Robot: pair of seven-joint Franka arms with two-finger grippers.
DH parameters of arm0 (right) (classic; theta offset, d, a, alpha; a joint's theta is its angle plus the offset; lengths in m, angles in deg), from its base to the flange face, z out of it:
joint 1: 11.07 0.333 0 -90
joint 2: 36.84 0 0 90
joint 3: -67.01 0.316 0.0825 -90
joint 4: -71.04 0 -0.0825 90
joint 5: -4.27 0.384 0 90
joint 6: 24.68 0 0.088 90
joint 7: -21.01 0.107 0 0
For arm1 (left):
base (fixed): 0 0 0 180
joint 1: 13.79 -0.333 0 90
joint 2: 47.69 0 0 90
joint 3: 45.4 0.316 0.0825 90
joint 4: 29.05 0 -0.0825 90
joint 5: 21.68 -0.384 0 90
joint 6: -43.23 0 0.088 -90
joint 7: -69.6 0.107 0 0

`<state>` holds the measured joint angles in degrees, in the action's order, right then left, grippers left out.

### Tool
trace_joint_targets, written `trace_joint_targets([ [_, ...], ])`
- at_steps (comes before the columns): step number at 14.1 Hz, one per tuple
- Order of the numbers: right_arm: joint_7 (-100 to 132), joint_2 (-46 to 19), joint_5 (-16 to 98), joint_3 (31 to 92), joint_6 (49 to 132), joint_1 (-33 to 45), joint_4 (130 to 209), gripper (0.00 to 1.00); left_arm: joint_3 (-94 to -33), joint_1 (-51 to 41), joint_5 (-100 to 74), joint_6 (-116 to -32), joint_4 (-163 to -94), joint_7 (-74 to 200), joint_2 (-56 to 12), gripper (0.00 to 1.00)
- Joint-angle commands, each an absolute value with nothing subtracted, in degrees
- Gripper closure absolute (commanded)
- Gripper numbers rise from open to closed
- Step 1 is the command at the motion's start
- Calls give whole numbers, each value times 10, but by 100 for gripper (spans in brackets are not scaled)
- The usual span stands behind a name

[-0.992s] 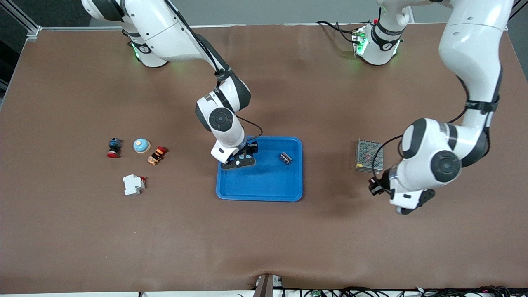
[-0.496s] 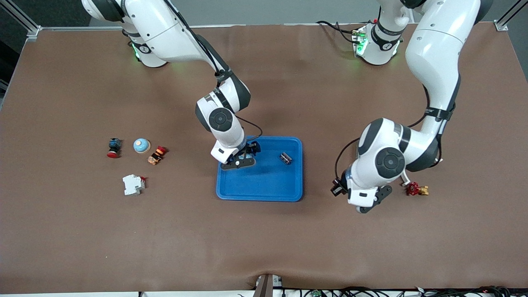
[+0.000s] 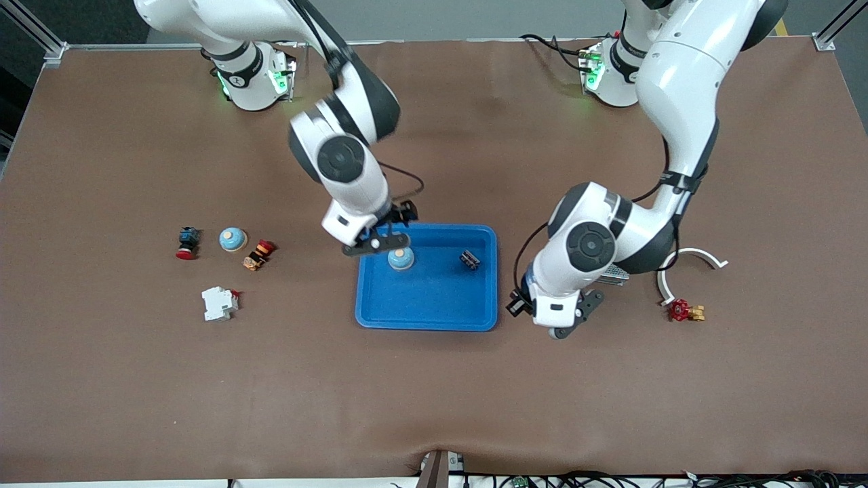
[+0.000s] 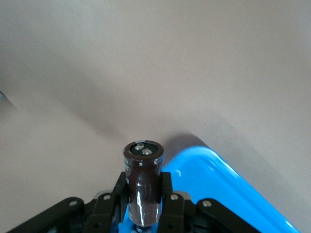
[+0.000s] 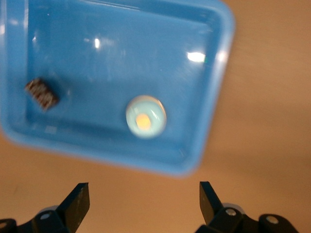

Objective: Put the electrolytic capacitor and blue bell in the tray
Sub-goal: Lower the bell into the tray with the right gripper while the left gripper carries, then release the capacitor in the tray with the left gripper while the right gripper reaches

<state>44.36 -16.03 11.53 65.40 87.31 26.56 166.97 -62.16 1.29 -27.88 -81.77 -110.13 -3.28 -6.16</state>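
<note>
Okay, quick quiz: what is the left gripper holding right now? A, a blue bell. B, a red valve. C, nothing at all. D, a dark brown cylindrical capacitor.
D. In the left wrist view the left gripper is shut on the capacitor, a dark brown cylinder standing between its fingers, beside the rim of the blue tray; the blue bell already sits in that tray.

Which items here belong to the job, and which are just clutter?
Job: tray, blue bell in it, electrolytic capacitor in left tool, open right tool over tray.
Clutter: second bell, red push button, white circuit breaker, red valve.
</note>
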Motion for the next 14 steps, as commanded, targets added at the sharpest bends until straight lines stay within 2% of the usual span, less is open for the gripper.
trace_joint_targets([
  [1, 408, -263, 97, 659, 779, 228, 1705, 0, -614, 40, -272, -838, -1081, -71, -41, 100],
  [4, 361, -318, 49, 660, 707, 196, 1710, 0, -614, 57, -272, -860, -1081, -96, -30, 100],
  [7, 283, -374, 32, 660, 707, 142, 1767, 0, -607, 81, -272, -877, -1080, -133, -16, 100],
  [11, 132, -414, 24, 660, 781, 47, 1859, 0, -602, 101, -272, -878, -1061, -169, 6, 100],
  [14, 29, -404, 24, 660, 864, -23, 1907, 0, -581, 131, -272, -906, -1060, -200, 26, 100],
])
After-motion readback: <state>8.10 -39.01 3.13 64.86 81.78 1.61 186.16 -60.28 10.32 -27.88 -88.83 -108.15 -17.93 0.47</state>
